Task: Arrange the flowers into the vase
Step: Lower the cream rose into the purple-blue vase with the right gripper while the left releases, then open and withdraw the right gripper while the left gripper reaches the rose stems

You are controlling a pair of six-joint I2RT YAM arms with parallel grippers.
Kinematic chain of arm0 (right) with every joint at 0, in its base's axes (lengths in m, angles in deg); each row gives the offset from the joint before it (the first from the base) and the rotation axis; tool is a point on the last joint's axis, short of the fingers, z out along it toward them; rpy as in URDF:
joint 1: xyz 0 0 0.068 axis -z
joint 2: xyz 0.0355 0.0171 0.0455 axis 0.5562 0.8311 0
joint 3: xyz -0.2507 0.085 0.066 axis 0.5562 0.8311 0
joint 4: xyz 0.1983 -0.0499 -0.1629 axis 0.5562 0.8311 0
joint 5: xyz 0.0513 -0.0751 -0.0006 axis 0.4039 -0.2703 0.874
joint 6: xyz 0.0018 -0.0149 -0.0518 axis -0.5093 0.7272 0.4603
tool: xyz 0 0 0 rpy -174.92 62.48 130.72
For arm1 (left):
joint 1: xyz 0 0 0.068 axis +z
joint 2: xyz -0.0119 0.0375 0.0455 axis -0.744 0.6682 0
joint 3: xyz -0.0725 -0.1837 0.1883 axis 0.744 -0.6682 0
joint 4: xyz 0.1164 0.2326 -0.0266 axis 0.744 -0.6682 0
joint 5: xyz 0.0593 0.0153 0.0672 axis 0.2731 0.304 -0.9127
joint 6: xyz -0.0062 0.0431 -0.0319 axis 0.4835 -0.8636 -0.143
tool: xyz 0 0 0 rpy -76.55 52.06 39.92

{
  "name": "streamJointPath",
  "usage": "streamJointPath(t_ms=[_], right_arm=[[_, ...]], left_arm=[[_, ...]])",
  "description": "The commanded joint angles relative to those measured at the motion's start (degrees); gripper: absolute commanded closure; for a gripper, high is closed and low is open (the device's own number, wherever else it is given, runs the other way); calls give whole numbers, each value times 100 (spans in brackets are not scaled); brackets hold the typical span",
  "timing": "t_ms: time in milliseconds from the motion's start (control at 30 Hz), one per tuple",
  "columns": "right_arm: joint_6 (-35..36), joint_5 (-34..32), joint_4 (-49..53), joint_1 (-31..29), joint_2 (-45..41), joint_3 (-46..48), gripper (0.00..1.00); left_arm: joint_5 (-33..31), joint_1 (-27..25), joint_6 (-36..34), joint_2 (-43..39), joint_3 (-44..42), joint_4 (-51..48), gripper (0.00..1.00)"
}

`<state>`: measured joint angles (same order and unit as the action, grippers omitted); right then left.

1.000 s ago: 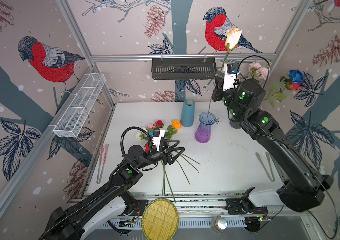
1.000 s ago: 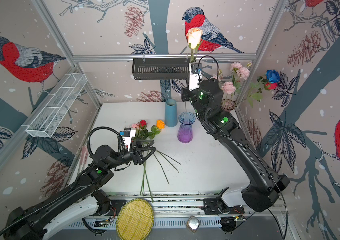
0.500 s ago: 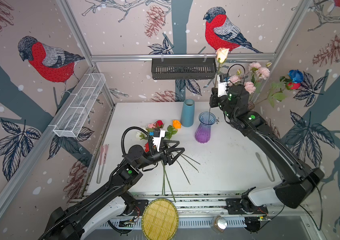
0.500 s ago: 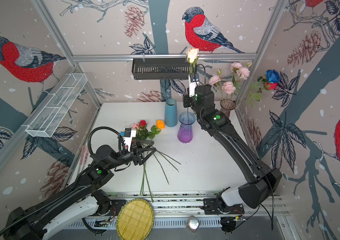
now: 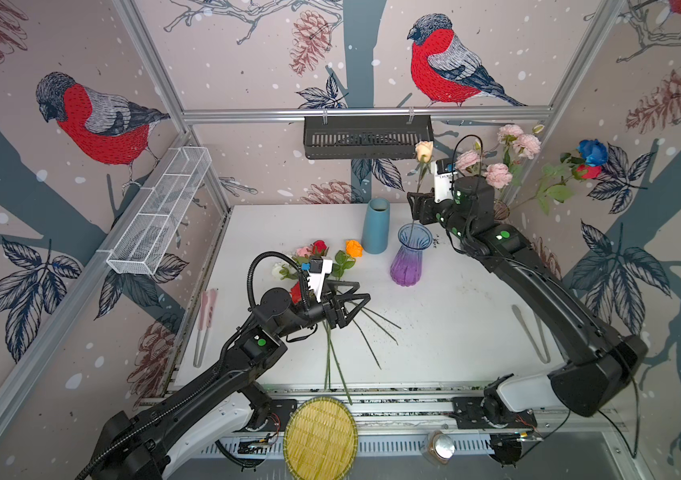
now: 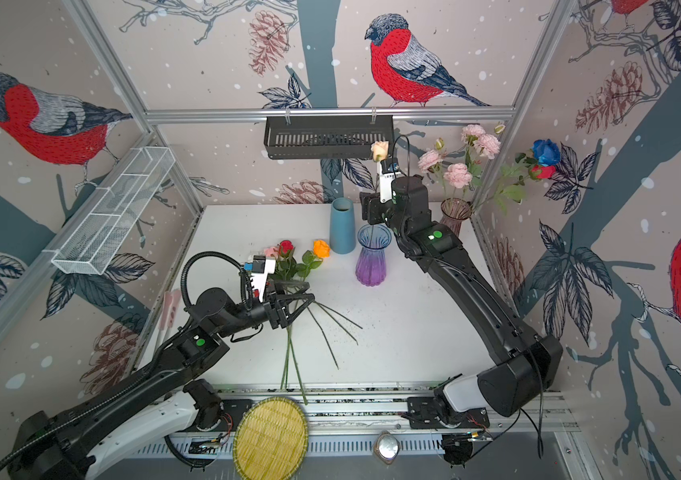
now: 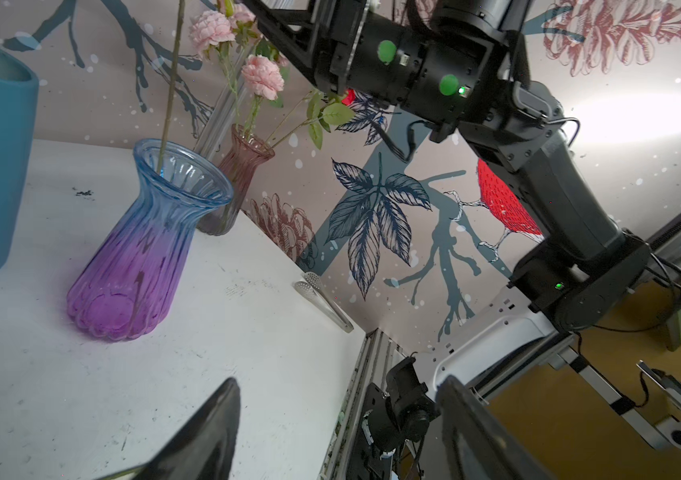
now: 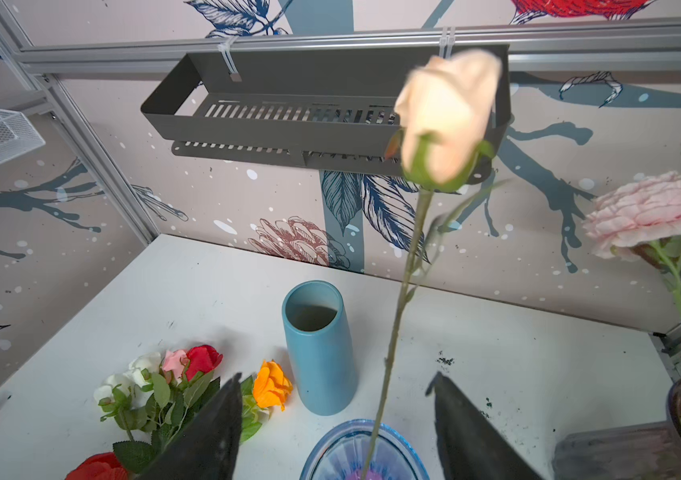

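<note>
Right gripper now spread, peach rose in ribbed glass vase; left gripper wide.

Surface finishes
Vase ribbed glossy glass; blue cylinder matt; tabletop scuffed white; rack matt metal.

Top pair overhead, facing down; wrist views near, probably sharing vase.

My left arm reaches low and forward over the table with the left gripper held level and its jaws spread wide, while my right arm stretches far toward the back, right gripper raised, jaws parted.
</note>
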<state>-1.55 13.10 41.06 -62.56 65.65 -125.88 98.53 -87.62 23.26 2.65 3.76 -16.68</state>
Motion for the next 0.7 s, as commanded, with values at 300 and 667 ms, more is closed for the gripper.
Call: streamJointPath(t_ms=[300, 667], right_arm=[[-237, 213, -98, 150, -1624, 1439, 28], [-614, 1121, -321, 142, -2672, 3266, 28]], left_arm=[[-1330, 710, 190, 503, 213, -2257, 29], [-1785, 957, 70, 978, -68, -2592, 47]])
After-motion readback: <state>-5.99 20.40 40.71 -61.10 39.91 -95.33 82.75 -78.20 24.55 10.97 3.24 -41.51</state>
